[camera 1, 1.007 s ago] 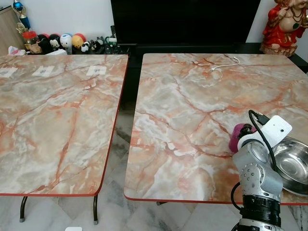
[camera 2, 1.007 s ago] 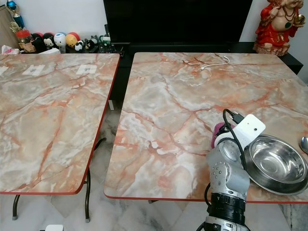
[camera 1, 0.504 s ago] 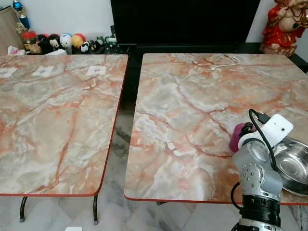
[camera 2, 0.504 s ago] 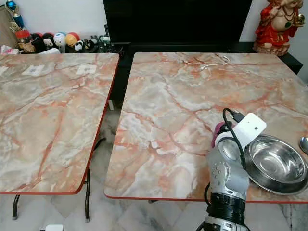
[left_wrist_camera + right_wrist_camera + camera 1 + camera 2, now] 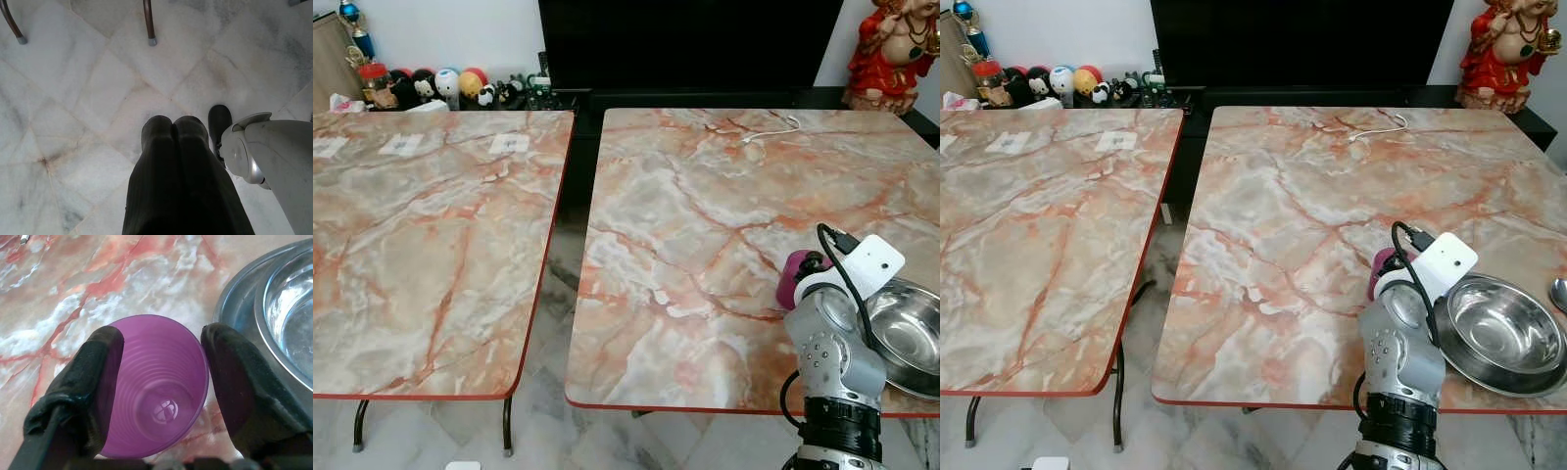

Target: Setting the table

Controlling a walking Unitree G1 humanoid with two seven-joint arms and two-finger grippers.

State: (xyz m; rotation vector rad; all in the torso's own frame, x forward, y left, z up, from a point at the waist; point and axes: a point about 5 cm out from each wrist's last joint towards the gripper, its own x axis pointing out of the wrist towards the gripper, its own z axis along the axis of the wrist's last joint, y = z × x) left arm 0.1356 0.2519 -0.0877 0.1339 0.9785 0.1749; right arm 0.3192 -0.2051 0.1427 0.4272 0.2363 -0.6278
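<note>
Two tables side by side, with the tableware at the right table's near right corner

The left table (image 5: 431, 235) stood apart from the right table (image 5: 705, 225) across a strip of floor (image 5: 553, 284); on the right table the cup (image 5: 154, 404) sat between the right gripper's (image 5: 161, 382) two fingers, just beside the bowl (image 5: 1503, 333), which lay to its right; a cable (image 5: 769, 129) lay near the far edge; figurines (image 5: 440, 86) lined the back behind the left table

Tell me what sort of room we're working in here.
Probably a home living or dining room: two marble-pattern tables, a big dark TV screen against the wall, and small figurines along a low shelf. The right tool grips a purple cup.
</note>
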